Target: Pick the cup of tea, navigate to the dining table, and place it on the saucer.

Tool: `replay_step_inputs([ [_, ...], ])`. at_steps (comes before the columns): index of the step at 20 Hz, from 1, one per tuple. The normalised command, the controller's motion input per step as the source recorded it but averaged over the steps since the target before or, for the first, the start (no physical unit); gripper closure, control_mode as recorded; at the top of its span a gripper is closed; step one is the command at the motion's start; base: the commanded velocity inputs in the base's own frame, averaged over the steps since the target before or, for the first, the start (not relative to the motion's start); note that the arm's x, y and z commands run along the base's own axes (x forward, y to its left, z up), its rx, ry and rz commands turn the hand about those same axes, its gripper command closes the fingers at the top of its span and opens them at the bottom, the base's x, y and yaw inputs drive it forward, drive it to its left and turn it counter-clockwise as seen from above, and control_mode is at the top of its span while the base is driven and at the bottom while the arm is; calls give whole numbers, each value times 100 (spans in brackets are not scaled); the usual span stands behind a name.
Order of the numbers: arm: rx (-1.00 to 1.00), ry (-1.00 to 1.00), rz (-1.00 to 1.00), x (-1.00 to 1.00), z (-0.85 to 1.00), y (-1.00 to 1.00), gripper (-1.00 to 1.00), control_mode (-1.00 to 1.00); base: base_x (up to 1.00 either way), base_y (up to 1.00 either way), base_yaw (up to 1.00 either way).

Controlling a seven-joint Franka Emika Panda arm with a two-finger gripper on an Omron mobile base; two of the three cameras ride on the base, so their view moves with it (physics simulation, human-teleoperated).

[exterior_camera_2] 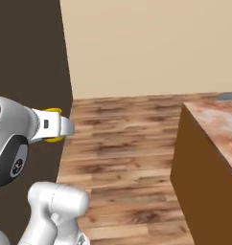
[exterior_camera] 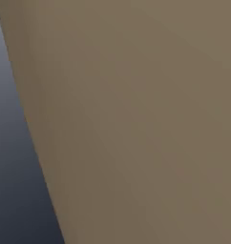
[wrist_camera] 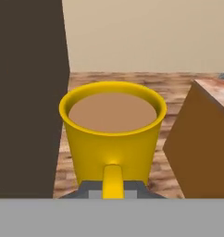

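Observation:
The cup of tea (wrist_camera: 113,134) is a yellow mug full of brown liquid, upright right in front of the hand camera. My gripper (wrist_camera: 113,189) is shut on its handle, which stands between the two dark fingertips. In the right base view the cup (exterior_camera_2: 53,111) peeks out yellow behind the white hand at the left. The dining table (exterior_camera_2: 218,119), with a marbled reddish top and brown side, stands to the right, apart from the cup. A grey sliver (exterior_camera_2: 228,96) lies on its far end; whether it is the saucer I cannot tell.
A tall dark brown cabinet side (exterior_camera_2: 27,52) rises close on the left. Wooden floor (exterior_camera_2: 122,143) runs ahead to a cream wall (exterior_camera_2: 151,43). A plain tan panel (exterior_camera: 136,119) stands very close in the left base view.

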Motion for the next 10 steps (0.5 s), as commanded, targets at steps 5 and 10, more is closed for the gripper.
replay_step_inputs([
  [5,0,0,0,0,0,0,100,100,100,72,-47],
  [10,0,0,0,0,0,0,100,100,100,68,-48],
])
